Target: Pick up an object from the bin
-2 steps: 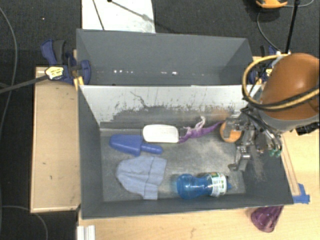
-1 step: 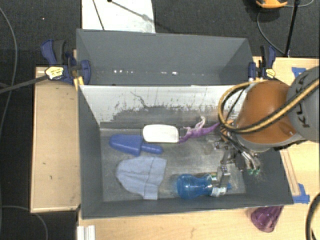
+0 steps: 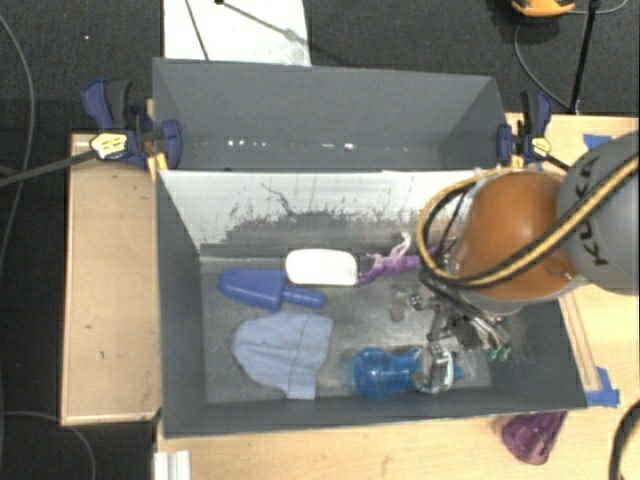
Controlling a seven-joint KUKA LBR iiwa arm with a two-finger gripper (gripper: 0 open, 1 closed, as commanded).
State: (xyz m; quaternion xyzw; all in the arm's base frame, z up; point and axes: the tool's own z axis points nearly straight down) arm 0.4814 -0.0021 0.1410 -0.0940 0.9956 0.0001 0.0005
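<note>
Jaws: state unclear (wrist overhangs them) | at blue translucent plastic object (image 3: 385,373), bin front | likely light, stiff, slippery; pinch narrower right end.

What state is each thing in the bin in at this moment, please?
gripper, low, at the clear blue object's right end
clear blue object, lying on its side
pale blue cloth, crumpled, lying loose
white oval bar, lying flat
dark blue tool, lying on its side
purple toy, lying beside the white oval bar
</note>
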